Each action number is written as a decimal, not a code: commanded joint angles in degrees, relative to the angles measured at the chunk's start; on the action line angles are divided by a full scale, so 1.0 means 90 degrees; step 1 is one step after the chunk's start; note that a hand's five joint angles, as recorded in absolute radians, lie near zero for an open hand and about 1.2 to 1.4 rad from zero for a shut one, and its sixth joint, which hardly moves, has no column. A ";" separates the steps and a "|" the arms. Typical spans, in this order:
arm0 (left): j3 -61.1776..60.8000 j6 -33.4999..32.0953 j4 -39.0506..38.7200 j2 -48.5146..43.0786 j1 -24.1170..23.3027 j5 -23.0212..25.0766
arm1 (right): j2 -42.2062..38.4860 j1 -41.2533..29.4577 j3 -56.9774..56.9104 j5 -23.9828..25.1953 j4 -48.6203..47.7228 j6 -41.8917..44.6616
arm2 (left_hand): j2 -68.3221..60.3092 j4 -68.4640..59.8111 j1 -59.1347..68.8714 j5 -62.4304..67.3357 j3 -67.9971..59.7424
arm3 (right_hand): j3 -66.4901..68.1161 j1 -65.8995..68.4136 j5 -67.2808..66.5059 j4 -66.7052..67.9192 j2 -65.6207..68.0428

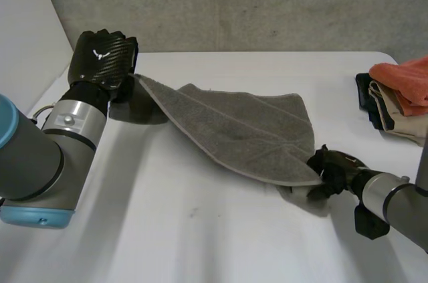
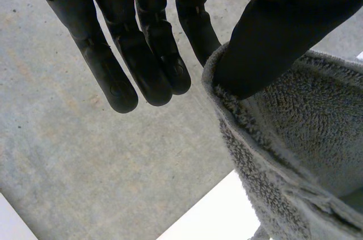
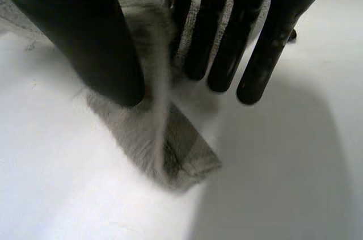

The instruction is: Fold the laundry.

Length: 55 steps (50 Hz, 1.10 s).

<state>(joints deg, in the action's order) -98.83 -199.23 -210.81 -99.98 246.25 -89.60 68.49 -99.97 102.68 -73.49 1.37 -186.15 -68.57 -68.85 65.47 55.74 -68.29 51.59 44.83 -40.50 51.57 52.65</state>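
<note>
White table point(image 1: 200, 236) before you, grey towel point(image 1: 247, 129) slung between hands, left hand point(image 1: 101, 57) thumb-pinching its raised corner, right hand point(image 1: 334, 172) still open around its low corner, folded laundry pile point(image 1: 400, 99) nearby.

Clothes pile point(image 1: 400, 99) cropped at edge, towel point(image 3: 170, 149) corner blurred

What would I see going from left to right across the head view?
First the left robot hand → grey towel → right robot hand → stack of folded clothes.
</note>
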 commanded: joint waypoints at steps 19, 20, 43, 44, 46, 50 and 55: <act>0.0199 -0.0041 0.2885 0.1891 0.0950 0.0843 | 0.2888 0.0230 -0.1583 -0.1198 0.0872 0.5585 | -0.1270 -0.1238 0.1615 0.1584 -0.1301 | 0.3156 0.3907 -0.3278 0.3159 0.3039; 0.0219 -0.0041 0.2935 0.1871 0.0969 0.0903 | 0.2810 0.0113 -0.1681 -0.1228 0.0921 0.5615 | -0.1270 -0.1238 0.1615 0.1584 -0.1301 | 0.3156 0.3907 -0.3278 0.3159 0.3039; 0.4738 -0.1369 0.1087 -0.2494 0.0608 0.0298 | -0.1478 -0.1050 -0.5627 -0.2029 -0.1954 0.5977 | -0.1270 -0.1238 0.1615 0.1584 -0.1301 | 0.3156 0.3907 -0.3278 0.3159 0.3039; 0.4818 -0.1350 0.0770 -0.2494 0.0608 0.0278 | -0.1458 -0.1050 -0.5666 -0.2029 -0.2433 0.5986 | -0.1270 -0.1238 0.1615 0.1584 -0.1301 | 0.3156 0.3907 -0.3278 0.3159 0.3039; 0.4926 -0.1282 -0.0358 -0.2456 0.0579 0.0230 | -0.1342 -0.1040 -0.5686 -0.1981 -0.3689 0.5996 | -0.1270 -0.1238 0.1615 0.1584 -0.1301 | 0.3156 0.3907 -0.3278 0.3159 0.3039; 0.4839 -0.1145 -0.1496 -0.2106 0.0443 0.0161 | -0.1146 -0.1050 -0.5686 -0.1864 -0.4566 0.5977 | -0.1270 -0.1238 0.1615 0.1584 -0.1301 | 0.3156 0.3907 -0.3278 0.3159 0.3039; 0.4283 -0.1067 -0.1001 -0.1830 0.0462 0.0054 | -0.1087 -0.1050 -0.5482 -0.1581 -0.4206 0.5967 | -0.1270 -0.1238 0.1615 0.1584 -0.1301 | 0.3156 0.3907 -0.3278 0.3159 0.3039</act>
<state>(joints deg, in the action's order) -54.50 -210.19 -218.90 -120.62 250.70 -88.19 57.07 -109.41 50.99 -90.53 -36.11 -132.35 -68.64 -68.89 65.47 55.74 -68.37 67.87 56.72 -56.89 68.24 66.95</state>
